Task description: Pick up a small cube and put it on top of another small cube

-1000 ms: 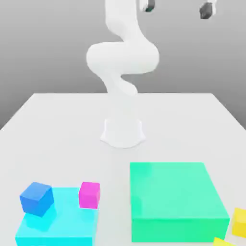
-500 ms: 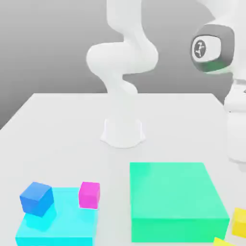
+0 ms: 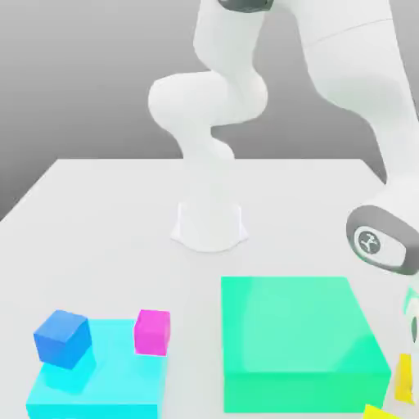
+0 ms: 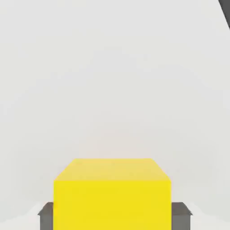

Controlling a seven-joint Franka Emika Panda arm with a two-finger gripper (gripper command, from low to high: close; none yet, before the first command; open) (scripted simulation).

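The small yellow cube [image 3: 403, 378] rests on the white table at the exterior view's far right, partly covered by my hand, which has come down over it. In the hand view the same yellow cube [image 4: 112, 193] sits between my grey fingertips [image 4: 46, 215], one pressed against each side. My gripper [image 4: 112, 216] is shut on it. The other small cube, magenta [image 3: 152, 331], stands on the flat cyan block [image 3: 106, 385] at the exterior view's lower left, far from my hand.
A blue cube [image 3: 61, 337] also sits on the cyan block, left of the magenta one. A large green block [image 3: 299, 340] lies between the two cubes. Another yellow piece [image 3: 378, 412] peeks in at the bottom edge. The arm's base [image 3: 209, 225] stands mid-table.
The arm swung down to the exterior view's right, bringing the hand from high above onto the yellow cube. The fingers closed from wide open onto the cube.
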